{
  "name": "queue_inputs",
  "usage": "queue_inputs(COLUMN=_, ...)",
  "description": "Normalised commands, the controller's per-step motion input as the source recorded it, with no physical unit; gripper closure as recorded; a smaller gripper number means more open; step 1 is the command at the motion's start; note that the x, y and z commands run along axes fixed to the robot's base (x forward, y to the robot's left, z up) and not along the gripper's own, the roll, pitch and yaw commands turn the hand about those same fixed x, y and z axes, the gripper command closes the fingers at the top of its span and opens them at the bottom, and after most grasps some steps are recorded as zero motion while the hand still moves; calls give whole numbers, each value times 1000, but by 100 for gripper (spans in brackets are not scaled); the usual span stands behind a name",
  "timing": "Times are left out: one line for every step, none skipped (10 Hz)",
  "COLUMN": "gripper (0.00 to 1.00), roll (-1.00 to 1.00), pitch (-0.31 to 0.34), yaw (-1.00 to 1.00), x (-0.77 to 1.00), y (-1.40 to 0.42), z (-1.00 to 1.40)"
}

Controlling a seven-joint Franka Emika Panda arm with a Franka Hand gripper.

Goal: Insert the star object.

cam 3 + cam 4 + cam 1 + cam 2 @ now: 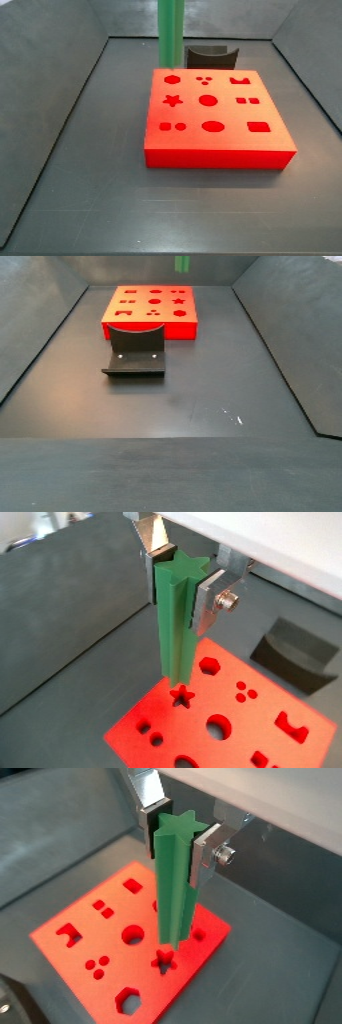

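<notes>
My gripper (182, 578) is shut on the top of the star object (177, 622), a long bright green ridged bar with a star cross-section, held upright; both show in both wrist views, the gripper (178, 834) and the bar (175, 893). The bar's lower end hangs over the red block (254, 744), close above its star-shaped hole (182, 695), which also shows in a wrist view (164, 961). In both side views only the bar (170, 30) (182, 264) shows above the red block (221, 145) (150, 326); the gripper is out of frame there.
A small dark grey curved piece (210, 54) (135, 352) (297, 652) lies on the floor beside the red block. The block has several other shaped holes. Grey walls enclose the dark floor (174, 406).
</notes>
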Motion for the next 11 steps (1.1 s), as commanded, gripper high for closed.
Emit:
queue_inputs(gripper=100, roll=-191, pitch=166, yaw=-497, x=474, y=0, z=-106)
queue_inputs(gripper=100, roll=-159, pitch=0, yaw=-426, x=343, y=17, z=-143)
queue_inputs(gripper=100, roll=-103, pitch=-53, yaw=-511, x=286, y=183, z=-357)
queue_inputs(gripper=100, roll=66, pitch=-14, yaw=-569, x=11, y=234, z=-466)
queue_inputs(gripper=100, roll=279, pitch=-53, yaw=-726, x=-100, y=60, z=-600)
queue_inputs(gripper=100, roll=97, pitch=-91, yaw=-703, x=-6, y=0, z=-449)
queue_inputs(gripper=100, roll=24, pitch=-124, yaw=-563, x=0, y=0, z=-46)
queue_inputs(gripper=100, roll=30, pitch=-140, yaw=-334, x=120, y=-106, z=3)
queue_inputs(gripper=100, roll=101, pitch=-93, yaw=-183, x=223, y=0, z=-3)
queue_inputs(gripper=100, roll=106, pitch=-113, yaw=-243, x=114, y=-77, z=-149)
queue_inputs(gripper=100, roll=17, pitch=-67, yaw=-60, x=29, y=-40, z=-177)
